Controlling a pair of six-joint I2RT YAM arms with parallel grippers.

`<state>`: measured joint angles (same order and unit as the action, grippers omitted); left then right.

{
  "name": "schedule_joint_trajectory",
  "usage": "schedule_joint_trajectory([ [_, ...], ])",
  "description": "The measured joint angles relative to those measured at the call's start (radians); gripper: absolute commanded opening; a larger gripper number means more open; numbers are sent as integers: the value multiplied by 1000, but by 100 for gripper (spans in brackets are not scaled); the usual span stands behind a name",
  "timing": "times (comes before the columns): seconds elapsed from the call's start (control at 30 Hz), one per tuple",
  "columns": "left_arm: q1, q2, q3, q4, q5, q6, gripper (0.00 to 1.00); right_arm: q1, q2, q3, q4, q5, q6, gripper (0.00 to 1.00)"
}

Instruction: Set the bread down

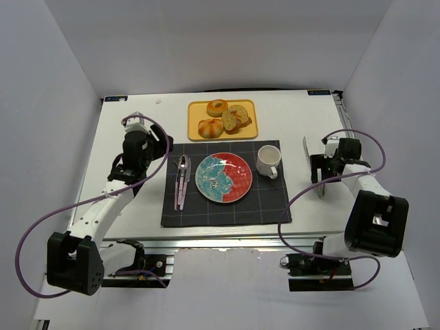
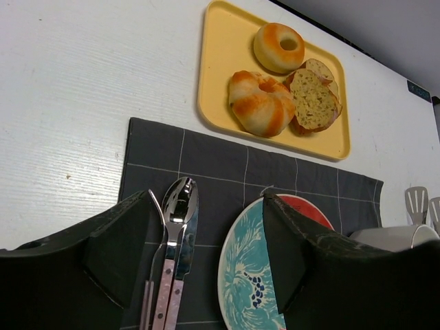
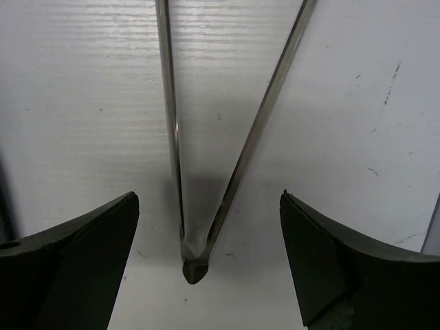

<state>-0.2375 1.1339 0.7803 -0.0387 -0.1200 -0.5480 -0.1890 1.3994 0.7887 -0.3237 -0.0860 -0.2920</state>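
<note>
White walls close in a white table [image 1: 137, 124], and at its middle lies a dark gridded placemat [image 1: 268, 206] carrying a red-and-teal plate [image 1: 223, 177]. Just beyond the mat's far edge sits a yellow tray [image 1: 191, 120]. The bread [image 1: 210, 128] rests in the tray's near-left corner, touching the bagel halves [image 1: 237, 117] beside it. The left gripper [image 2: 206, 196] hangs just left of the mat, by its far-left corner, jaws spread wide and empty. From it the bun lies straight ahead and a little to the right, so this arm is the nearer one. The right gripper [image 3: 208, 199] is well apart from the tray, low over the table's right side. Its jaws are also wide apart, straddling the hinge end of metal tongs [image 3: 237, 165] without touching them. The tongs' blades fan away from the fingers, roughly near-to-far. The bun is round, so any approach angle should suit it.
</note>
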Motion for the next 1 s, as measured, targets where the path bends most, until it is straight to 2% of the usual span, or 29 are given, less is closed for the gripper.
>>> schedule_joint_trajectory([
  [0.13,0,4,0,8,0,-3,76,2,42,3,46,40,22,83],
  [0.17,0,5,0,10,0,-5,76,2,62,9,53,45,28,80],
  [0.33,0,8,0,16,0,-11,76,7,213,75,84,64,62,73],
  [0.57,0,8,-1,15,-4,-11,76,9,274,124,116,50,106,62],
  [0.73,0,6,-5,13,-5,-16,76,9,292,138,132,31,114,35],
  [0.8,0,5,-5,12,-4,-18,76,9,297,141,142,22,108,17],
  [0.87,0,3,-5,11,-4,-18,76,9,298,143,142,3,95,10],
  [0.93,0,-1,-5,8,-5,-18,76,9,296,146,135,-20,75,10],
  [1.0,0,-6,-6,5,-4,-18,76,10,285,164,95,-63,39,13],
])
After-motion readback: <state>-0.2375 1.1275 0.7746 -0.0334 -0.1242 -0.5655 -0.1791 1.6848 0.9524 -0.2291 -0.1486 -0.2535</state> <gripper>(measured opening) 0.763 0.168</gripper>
